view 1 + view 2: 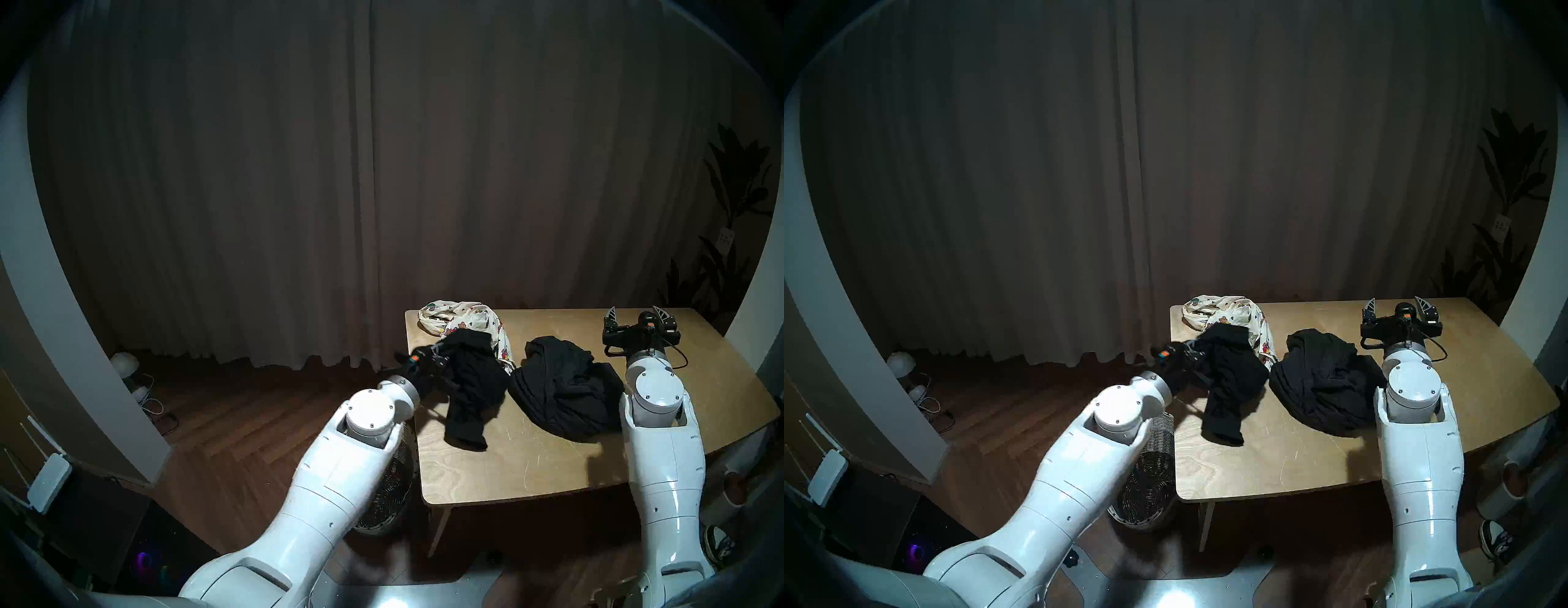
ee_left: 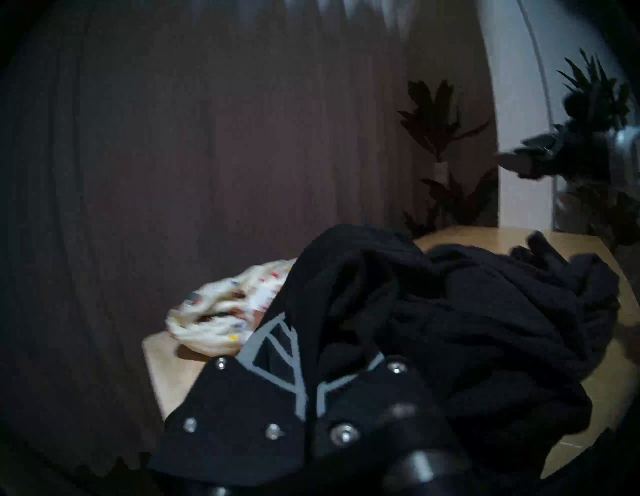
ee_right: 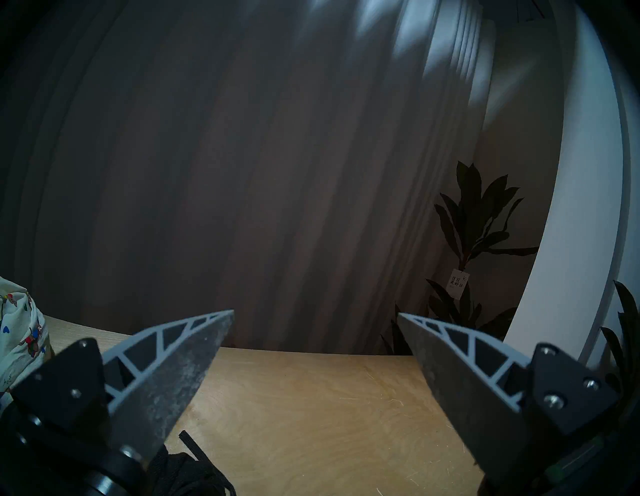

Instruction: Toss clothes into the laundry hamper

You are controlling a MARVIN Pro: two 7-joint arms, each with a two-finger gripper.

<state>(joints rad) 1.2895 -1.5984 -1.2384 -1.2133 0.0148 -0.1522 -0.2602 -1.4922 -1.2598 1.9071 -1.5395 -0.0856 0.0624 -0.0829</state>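
Observation:
A black garment (image 1: 471, 382) lies bunched at the left edge of the wooden table (image 1: 530, 463), and my left gripper (image 1: 444, 350) is shut on its upper fold; in the left wrist view the fingers (image 2: 277, 346) vanish under the black cloth (image 2: 450, 311). Right of it sits a charcoal grey garment (image 1: 564, 390). The cream garment with cartoon prints (image 1: 462, 319) lies at the table's far left corner. My right gripper (image 1: 635, 316) hovers open and empty over the far right of the table. The woven laundry hamper (image 1: 1149, 479) stands on the floor beside the table's left edge, mostly hidden under my left arm.
Dark curtains (image 1: 382, 191) hang behind the table. A potted plant (image 1: 729, 237) stands at the far right corner. At the left are a small white lamp with cables (image 1: 125, 365) on the floor and a white router (image 1: 49, 482) on a black cabinet. A shoe (image 1: 719, 545) shows at the lower right.

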